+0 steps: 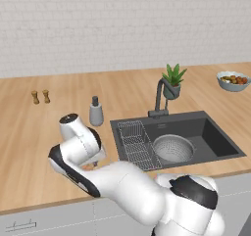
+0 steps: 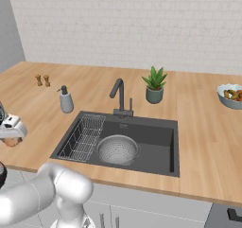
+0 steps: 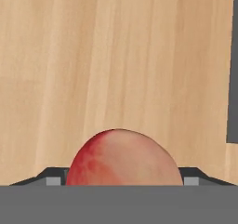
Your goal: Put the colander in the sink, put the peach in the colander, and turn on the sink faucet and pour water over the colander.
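Down low at your left, the pincer [image 3: 124, 183] sits over the peach [image 3: 124, 158], a finger [image 3: 52, 180] showing at each flank of the fruit. You can tell from the hand view that the fingers press the skin; the jaws are closed on the fruit. Peach is above the wooden tabletop [image 3: 116, 56], left of the sink [image 1: 215, 137], orange patch just visible under the wrist in the left base view. Colander [image 1: 172, 148] sits upright in the basin, beside the wire rack [image 1: 135, 142]. Faucet [image 1: 159, 99] stands at the back rim, spout dry. Soap bottle [image 1: 95, 111] stands left of the sink; plant [image 1: 172, 81] behind the faucet; fruit bowl [image 1: 233, 81] far right.
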Controlling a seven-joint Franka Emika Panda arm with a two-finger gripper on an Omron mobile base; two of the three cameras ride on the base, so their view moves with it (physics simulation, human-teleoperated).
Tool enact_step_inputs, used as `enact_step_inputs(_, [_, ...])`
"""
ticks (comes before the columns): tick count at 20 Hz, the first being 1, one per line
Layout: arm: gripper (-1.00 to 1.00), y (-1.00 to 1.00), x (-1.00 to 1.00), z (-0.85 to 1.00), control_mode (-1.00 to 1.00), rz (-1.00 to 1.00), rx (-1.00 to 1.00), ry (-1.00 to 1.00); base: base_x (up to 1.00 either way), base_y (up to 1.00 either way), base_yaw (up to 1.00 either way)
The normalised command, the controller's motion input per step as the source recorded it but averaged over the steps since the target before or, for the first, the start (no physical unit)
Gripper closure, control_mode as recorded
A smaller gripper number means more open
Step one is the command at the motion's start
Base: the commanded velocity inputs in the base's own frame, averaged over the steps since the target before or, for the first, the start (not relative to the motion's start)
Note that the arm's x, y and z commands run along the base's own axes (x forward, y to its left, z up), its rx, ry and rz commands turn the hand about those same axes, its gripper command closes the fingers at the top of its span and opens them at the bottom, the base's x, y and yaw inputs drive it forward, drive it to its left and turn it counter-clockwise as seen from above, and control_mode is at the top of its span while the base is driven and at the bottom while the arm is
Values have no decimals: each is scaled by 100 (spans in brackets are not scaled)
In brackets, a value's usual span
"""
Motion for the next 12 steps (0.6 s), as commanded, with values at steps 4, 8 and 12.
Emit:
enact_step_inputs(4, [100, -100, -7, 91, -100, -8, 2, -17, 0, 0, 0])
enact_step_inputs(8, [100, -100, 0, 77, -100, -8, 10, -2, 0, 0, 0])
enact_step_inputs(12, [100, -100, 0, 74, -100, -9, 12, 0, 0, 0, 0])
